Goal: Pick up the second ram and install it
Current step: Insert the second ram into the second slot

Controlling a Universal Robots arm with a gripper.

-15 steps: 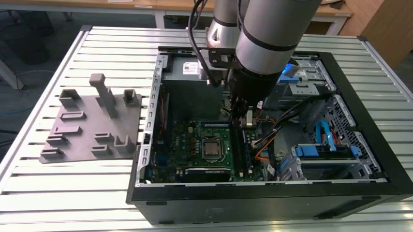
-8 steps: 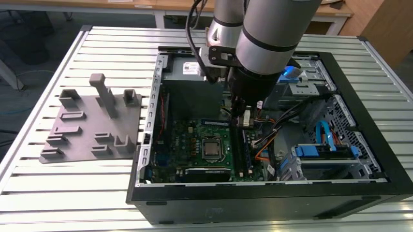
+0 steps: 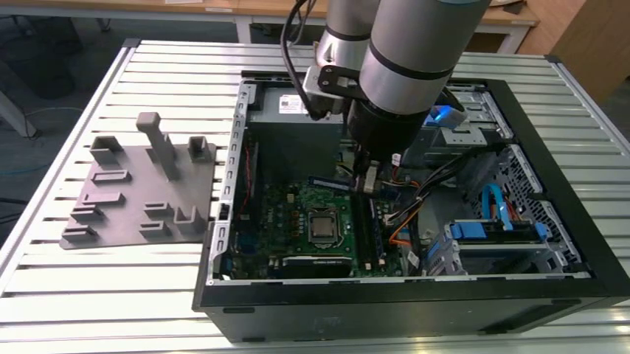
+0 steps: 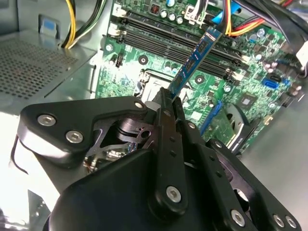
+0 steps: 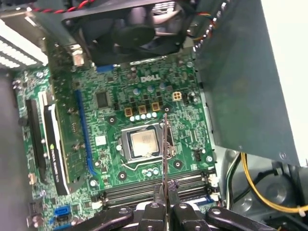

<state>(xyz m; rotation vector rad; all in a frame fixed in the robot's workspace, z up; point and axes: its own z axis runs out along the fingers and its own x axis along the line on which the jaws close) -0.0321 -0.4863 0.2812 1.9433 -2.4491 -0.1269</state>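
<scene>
1. Second wrist view: our gripper (image 4: pixel 169 102) is clamped on the middle of the memory stick (image 4: pixel 196 60), held above the green board (image 4: pixel 126 62).
2. We judge pickup done; seating it in the black slots (image 4: pixel 159 30) is left.
3. Exterior view: the memory stick (image 3: pixel 328 181) sits at frame centre, its long axis pointing toward the exterior view's left.

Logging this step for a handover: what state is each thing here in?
gripper: shut on the second ram
second ram: held tilted over the motherboard, not in a slot
computer case: side open
processor socket: chip bare, no cooler
</scene>
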